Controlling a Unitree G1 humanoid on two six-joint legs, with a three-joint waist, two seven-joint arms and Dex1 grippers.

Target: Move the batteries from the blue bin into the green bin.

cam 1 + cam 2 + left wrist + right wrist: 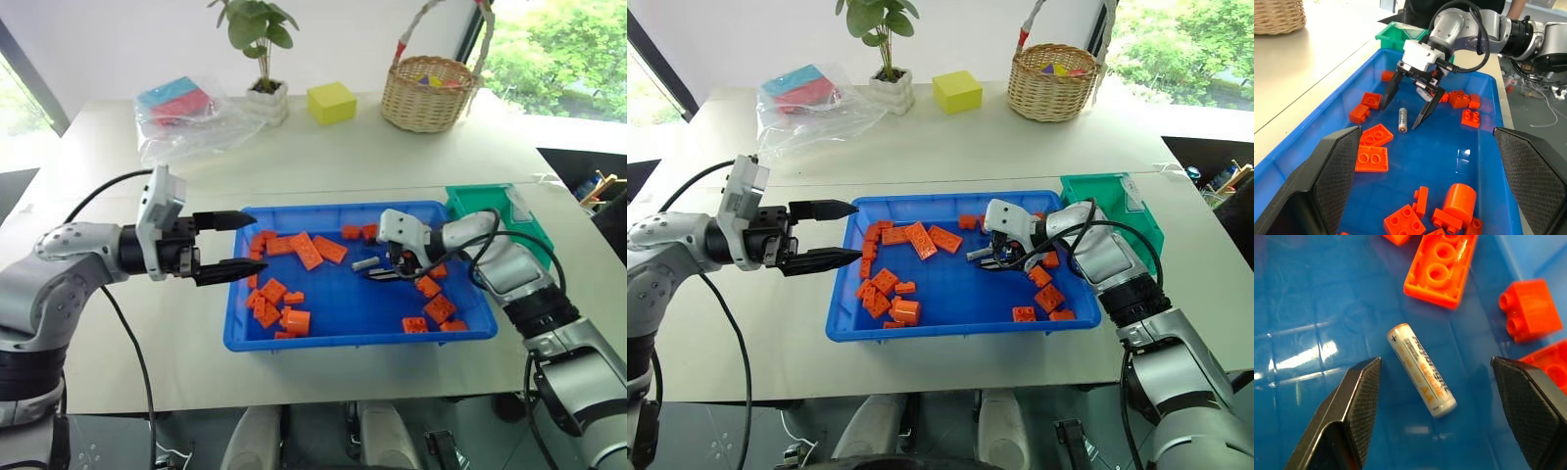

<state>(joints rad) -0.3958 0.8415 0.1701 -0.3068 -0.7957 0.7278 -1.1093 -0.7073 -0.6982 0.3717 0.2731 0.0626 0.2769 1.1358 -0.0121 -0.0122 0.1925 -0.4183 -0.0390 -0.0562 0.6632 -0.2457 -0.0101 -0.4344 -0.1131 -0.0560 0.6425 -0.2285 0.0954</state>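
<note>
One battery (pixel 1421 376), a silvery AA cell, lies flat on the floor of the blue bin (pixel 353 338), right of its middle, among orange bricks (pixel 304 250). My right gripper (pixel 380 274) hangs just over it, open, with a finger on each side and neither touching it. The left wrist view shows the same battery (pixel 1402 120) between those fingers (pixel 1422 110). My left gripper (pixel 259 243) is open and empty, level at the bin's left wall and pointing across it. The green bin (pixel 485 201) stands against the blue bin's far right corner.
Orange bricks are scattered over the blue bin's floor, with a cluster (pixel 431 304) close to the right gripper. At the table's back stand a wicker basket (pixel 428 93), a yellow block (pixel 331 102), a potted plant (pixel 265 98) and a clear bag (pixel 181 113).
</note>
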